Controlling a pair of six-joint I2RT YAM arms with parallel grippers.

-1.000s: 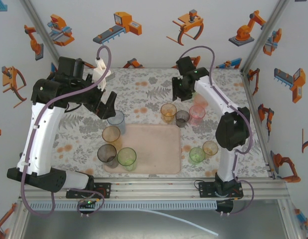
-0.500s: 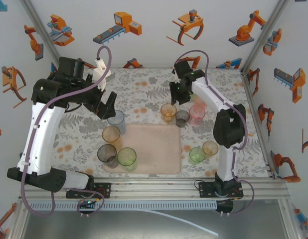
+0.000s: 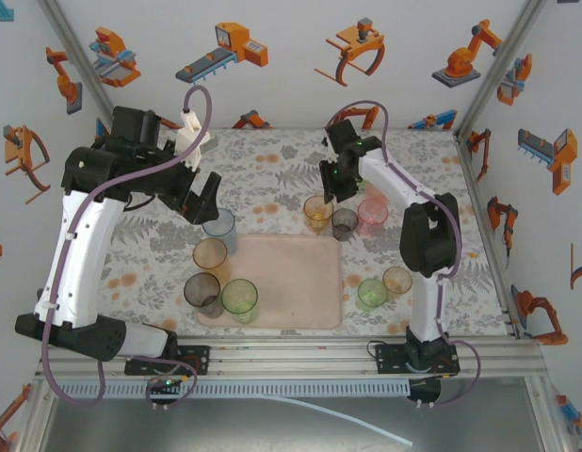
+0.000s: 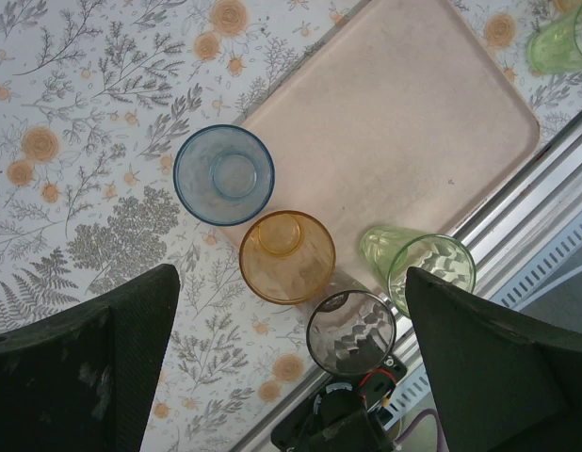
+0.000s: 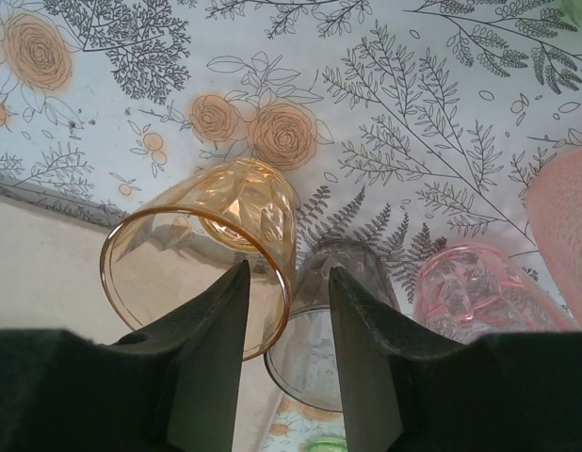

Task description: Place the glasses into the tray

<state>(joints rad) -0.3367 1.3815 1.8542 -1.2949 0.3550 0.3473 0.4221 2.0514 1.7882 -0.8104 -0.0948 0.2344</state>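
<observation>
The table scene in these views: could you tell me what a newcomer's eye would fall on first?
The pale pink tray mid-table draws the eye, with a blue glass, orange glass, grey glass and green glass clustered at its left edge. Beyond its far right corner, the right gripper appears to straddle the rim of a second orange glass. The left gripper hangs wide open above the blue glass.

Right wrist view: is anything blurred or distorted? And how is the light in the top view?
Right wrist view: the orange tumbler is sharp but looks tilted by the wide lens; top view: even soft light, only faint shadows on the table.
</observation>
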